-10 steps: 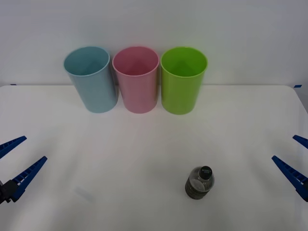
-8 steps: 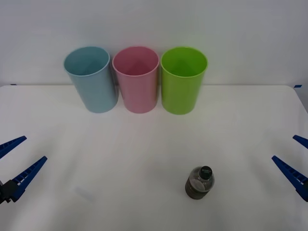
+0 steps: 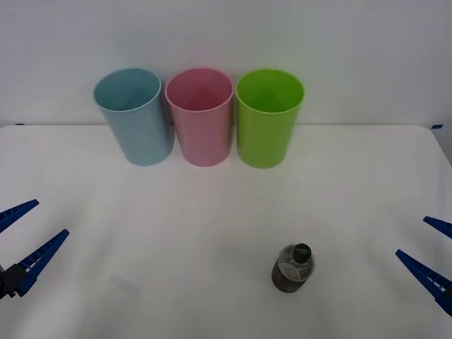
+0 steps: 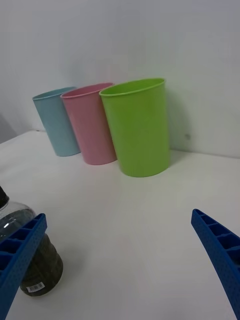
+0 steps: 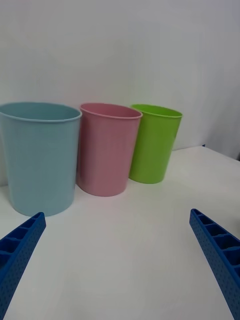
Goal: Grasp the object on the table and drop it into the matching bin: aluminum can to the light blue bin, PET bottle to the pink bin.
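The left gripper (image 3: pixel 22 242) hovers wide open and empty at the table's (image 3: pixel 176 226) left edge. The bottle (image 3: pixel 292 268) stands upright toward the near right, well short of the pink bin (image 3: pixel 200 120). The right gripper (image 3: pixel 432 252) gapes open, empty, beside it.

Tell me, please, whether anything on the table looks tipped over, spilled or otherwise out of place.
Nothing stands out. The bottle stands upright with its cap on, and the blue bin, pink bin and green bin stand upright in a row at the back.

PET bottle (image 3: pixel 292 268) upright on table (image 3: pixel 212 212)
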`<state>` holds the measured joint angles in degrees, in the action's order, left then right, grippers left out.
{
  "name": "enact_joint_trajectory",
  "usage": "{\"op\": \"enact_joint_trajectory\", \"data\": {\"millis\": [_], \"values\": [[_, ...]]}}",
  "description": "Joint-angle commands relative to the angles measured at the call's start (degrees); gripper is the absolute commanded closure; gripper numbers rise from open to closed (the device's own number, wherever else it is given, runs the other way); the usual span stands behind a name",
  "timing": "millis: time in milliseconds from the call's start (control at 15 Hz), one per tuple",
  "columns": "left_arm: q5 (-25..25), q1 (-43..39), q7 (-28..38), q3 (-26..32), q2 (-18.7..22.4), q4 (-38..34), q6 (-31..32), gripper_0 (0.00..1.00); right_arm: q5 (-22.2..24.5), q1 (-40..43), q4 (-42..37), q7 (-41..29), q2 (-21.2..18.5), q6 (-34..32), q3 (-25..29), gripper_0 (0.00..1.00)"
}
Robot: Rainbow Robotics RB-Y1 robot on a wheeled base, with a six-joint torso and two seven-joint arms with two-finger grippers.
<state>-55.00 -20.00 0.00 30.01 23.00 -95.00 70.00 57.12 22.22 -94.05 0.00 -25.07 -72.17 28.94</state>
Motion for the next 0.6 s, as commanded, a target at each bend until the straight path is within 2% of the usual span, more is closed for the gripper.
{"op": "enact_joint_trajectory", "data": {"millis": [67,333,600], "values": [[0.0,0.0,0.0,-0.01,0.0,0.0,0.0,0.0,-0.43,2.3,0.0,0.79,-3.05,-2.01,-1.7,0.0],[0.0,0.0,0.0,-0.01,0.0,0.0,0.0,0.0,-0.17,3.45,0.18,3.17,-5.87,-4.21,-5.74,0.0],[0.0,0.0,0.0,-0.01,0.0,0.0,0.0,0.0,1.24,2.66,0.18,5.63,-6.04,-5.26,-9.25,0.0]]}}
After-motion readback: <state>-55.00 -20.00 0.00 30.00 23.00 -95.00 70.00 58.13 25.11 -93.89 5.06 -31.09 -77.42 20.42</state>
